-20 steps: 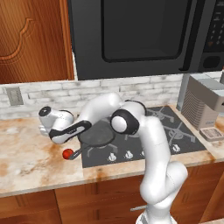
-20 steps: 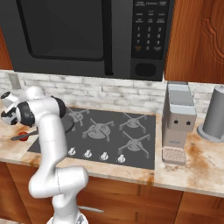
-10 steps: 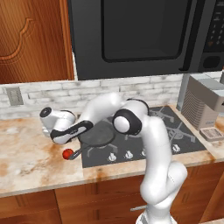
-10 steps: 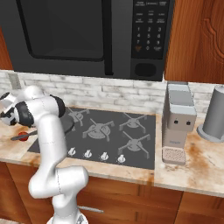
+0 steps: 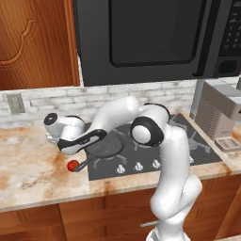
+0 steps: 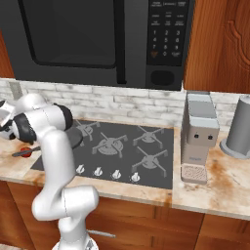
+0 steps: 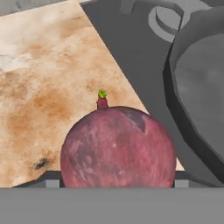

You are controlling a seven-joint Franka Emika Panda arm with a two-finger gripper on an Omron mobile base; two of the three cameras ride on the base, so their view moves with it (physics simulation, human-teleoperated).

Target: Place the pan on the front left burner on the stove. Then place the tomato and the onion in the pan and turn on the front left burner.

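The stove [image 6: 146,166] lay flat in the table [image 5: 33,179], and the pan [image 5: 106,148] already sat on the front left burner [image 5: 101,159], its handle reaching out toward the left edge. Judged from this, the first step of the task was done and the pan was empty, so both vegetables had to go in yet.

The arm was bent far to its left, with the hand low over the table just beside the stove. Compared with one second before, the arm had shifted somewhat, and the fingers [image 7: 118,183] had come a little closer together. In the hand view the onion [image 7: 118,146] stood right between them, with the wall of the pan close at its side. The fingers were rather wide apart, as wide as the onion itself, so I judge that they had just closed on it and held it, resting on the table or just above it; which of the two, I cannot tell. The likely next move was to lift it.

The tomato [image 5: 72,165] lay on the table, touching or just beside the pan handle.
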